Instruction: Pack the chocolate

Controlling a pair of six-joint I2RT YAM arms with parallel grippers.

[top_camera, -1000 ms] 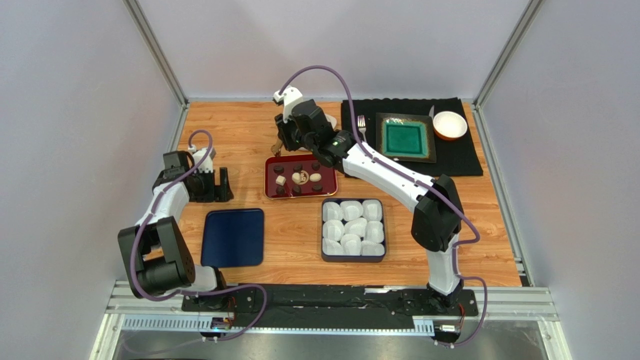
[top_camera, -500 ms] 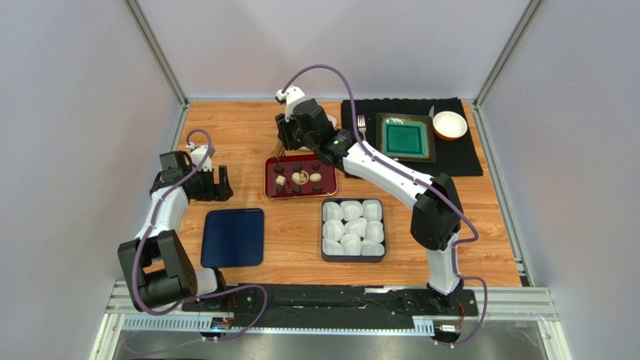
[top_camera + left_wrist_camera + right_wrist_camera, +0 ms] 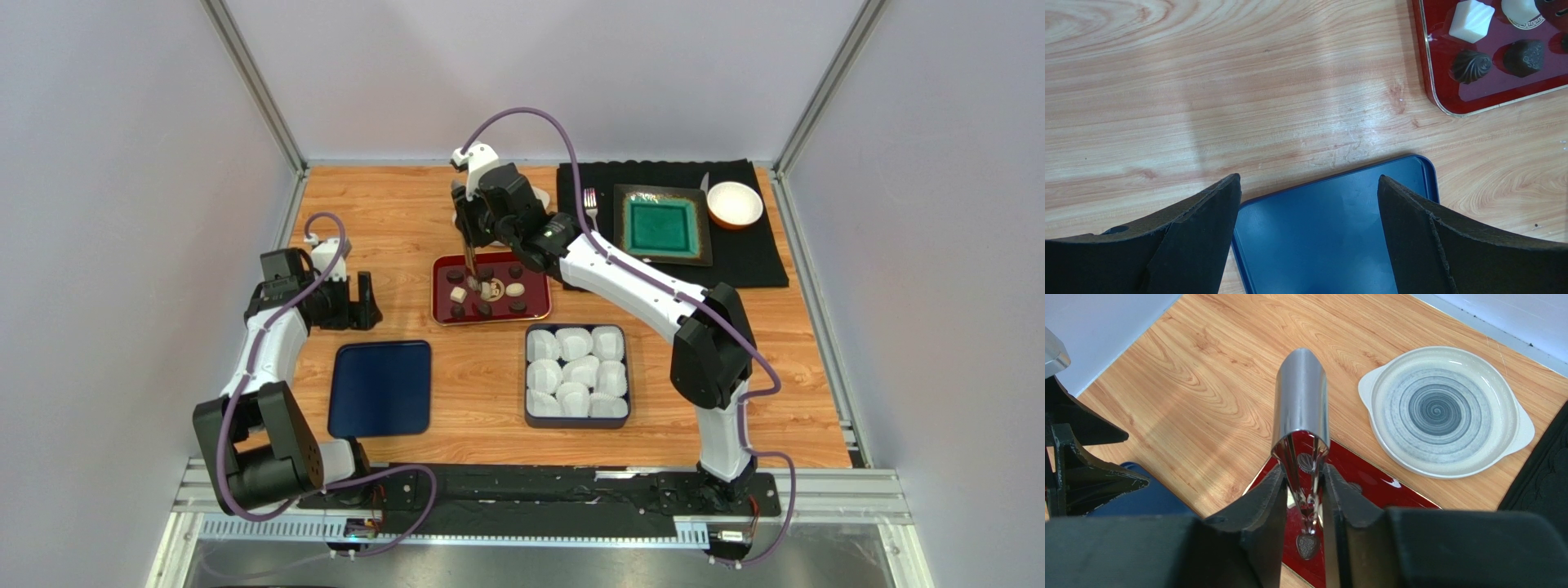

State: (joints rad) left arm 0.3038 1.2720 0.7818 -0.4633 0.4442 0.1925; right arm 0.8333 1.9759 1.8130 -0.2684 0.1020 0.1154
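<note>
The chocolate (image 3: 488, 289) lies as several small pieces, mostly dark with a few cream ones, in a red tray (image 3: 535, 308). My right gripper (image 3: 474, 243) is shut on steel tongs (image 3: 1301, 386) that point down into the tray. The tong tips hang just above a dark heart-shaped piece (image 3: 1308, 546); the right gripper (image 3: 1305, 475) grips the tongs' arms. My left gripper (image 3: 363, 301) is open and empty, left of the tray. In the left wrist view the left gripper (image 3: 1309, 179) hovers over a blue lid (image 3: 1339, 239), with a white piece (image 3: 1471, 19) and dark pieces (image 3: 1471, 66) at top right.
A dark box (image 3: 577, 420) holding several white paper cups stands in front of the tray. The blue lid (image 3: 382, 387) lies at front left. A black mat (image 3: 748, 263) at back right carries a green plate (image 3: 662, 226), a fork (image 3: 590, 203) and a bowl (image 3: 734, 203). A grey-swirl dish (image 3: 1444, 410) sits behind the tray.
My right gripper has hardly moved, but the tongs now reach over the red tray's left part. My left arm has barely shifted.
</note>
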